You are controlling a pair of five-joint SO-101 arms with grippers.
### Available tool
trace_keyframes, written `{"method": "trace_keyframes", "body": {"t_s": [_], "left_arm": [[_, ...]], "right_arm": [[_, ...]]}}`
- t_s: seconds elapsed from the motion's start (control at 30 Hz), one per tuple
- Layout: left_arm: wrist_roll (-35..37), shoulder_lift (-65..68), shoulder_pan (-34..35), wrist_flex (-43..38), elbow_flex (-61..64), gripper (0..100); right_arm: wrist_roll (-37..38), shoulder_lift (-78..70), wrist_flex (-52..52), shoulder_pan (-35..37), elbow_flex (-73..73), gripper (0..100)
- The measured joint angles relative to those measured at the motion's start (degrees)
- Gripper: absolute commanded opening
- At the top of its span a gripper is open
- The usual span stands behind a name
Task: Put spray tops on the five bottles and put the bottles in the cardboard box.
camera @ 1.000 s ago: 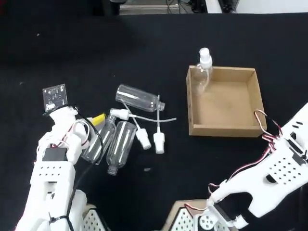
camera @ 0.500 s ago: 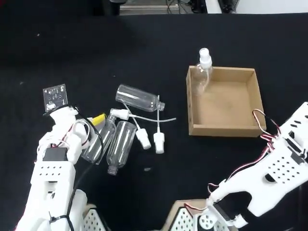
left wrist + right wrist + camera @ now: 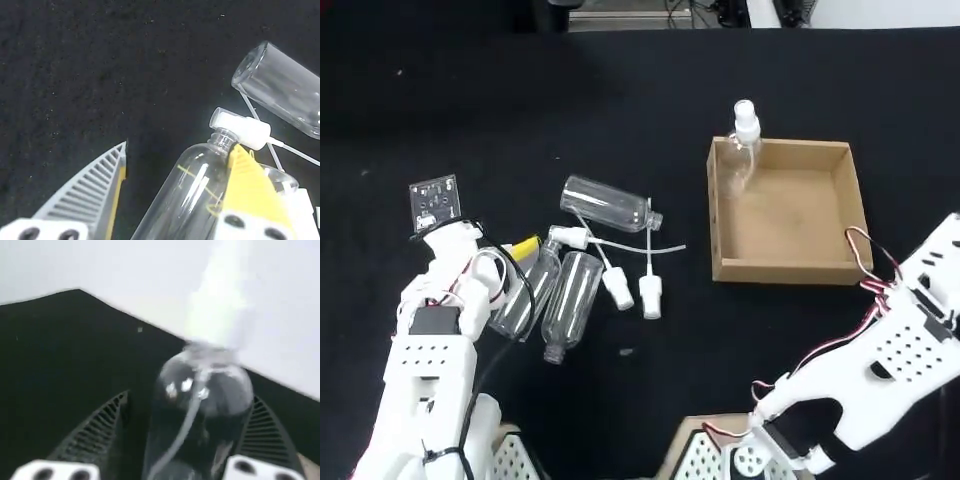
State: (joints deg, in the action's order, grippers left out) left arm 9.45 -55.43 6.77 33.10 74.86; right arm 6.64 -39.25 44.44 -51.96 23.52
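Note:
My left gripper (image 3: 180, 147) is open around a clear bottle (image 3: 185, 195) that lies on the black table with a white spray top (image 3: 241, 130) at its neck; the yellow finger (image 3: 245, 185) rests over the bottle. In the high view this left gripper (image 3: 498, 248) is at the table's left. Beside it lie an uncapped bottle (image 3: 570, 298), another bottle (image 3: 608, 204) and two loose spray tops (image 3: 618, 286) (image 3: 651, 296). A capped bottle (image 3: 744, 148) stands in the cardboard box (image 3: 840, 268). My right gripper (image 3: 190, 397) is open around a bottle with a spray top (image 3: 210, 390).
The right arm (image 3: 895, 350) sits at the table's lower right, just in front of the box. A small circuit board (image 3: 434, 199) rides on the left arm. Red and white cables (image 3: 865, 260) loop near the box's near right corner.
The right arm has shifted very slightly lower. The left arm and the things on the table have not moved.

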Motion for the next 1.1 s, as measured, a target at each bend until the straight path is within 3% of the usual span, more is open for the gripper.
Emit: {"method": "trace_keyframes", "body": {"t_s": [0.83,1.1], "left_arm": [[0.0,0.0,0.0,0.0,0.0,30],[0.0,0.0,0.0,0.0,0.0,30]], "right_arm": [[0.0,7.2,-0.2,1.4,3.8,30.1],[0.0,11.3,-12.0,1.4,2.0,29.9]]}}
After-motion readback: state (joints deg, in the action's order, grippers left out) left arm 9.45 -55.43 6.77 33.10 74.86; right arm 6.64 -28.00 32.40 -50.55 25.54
